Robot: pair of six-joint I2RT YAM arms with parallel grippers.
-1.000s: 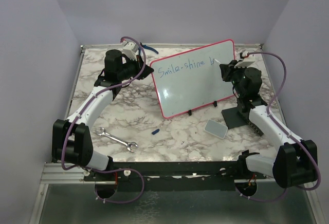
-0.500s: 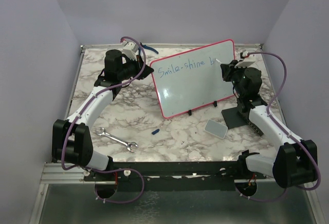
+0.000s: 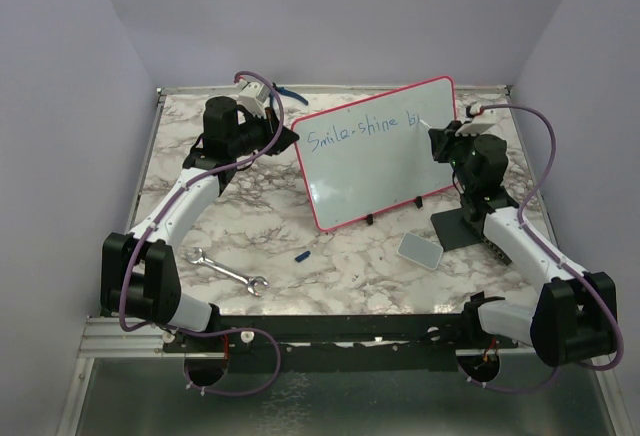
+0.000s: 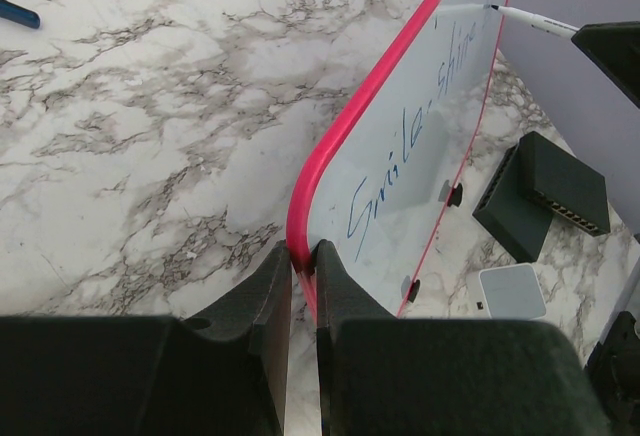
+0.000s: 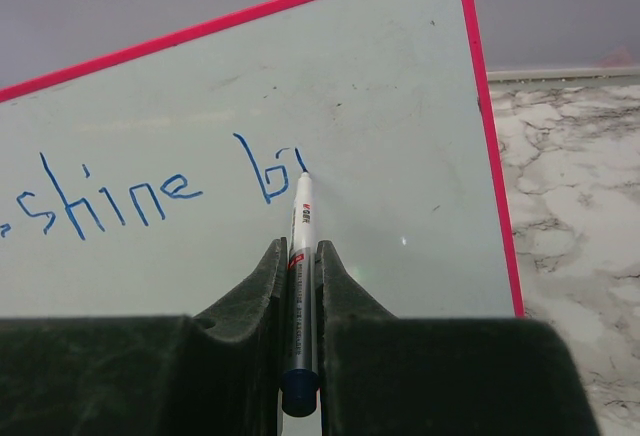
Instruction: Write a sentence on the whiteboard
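Observation:
The whiteboard (image 3: 380, 176) stands tilted on its small black feet at the middle of the table, with a pink frame. Blue writing on it, the sentence (image 3: 360, 131), reads "Smile-shine b" plus a short stroke. My left gripper (image 3: 291, 135) is shut on the board's upper left corner. In the left wrist view, the left gripper (image 4: 303, 256) pinches the pink frame of the whiteboard (image 4: 420, 196). My right gripper (image 5: 300, 251) is shut on a white marker (image 5: 301, 211). The marker's tip touches the whiteboard (image 5: 400, 86) just right of the "b" (image 5: 262, 171).
A steel wrench (image 3: 228, 272) and a small blue cap (image 3: 303, 254) lie on the marble table in front of the board. A grey pad (image 3: 419, 250) and a black block (image 3: 455, 228) sit at the front right, by the right arm. Lilac walls close in on three sides.
The right wrist has shifted slightly, with the marker tip staying on the board just after the "b". The left gripper and the board have not moved.

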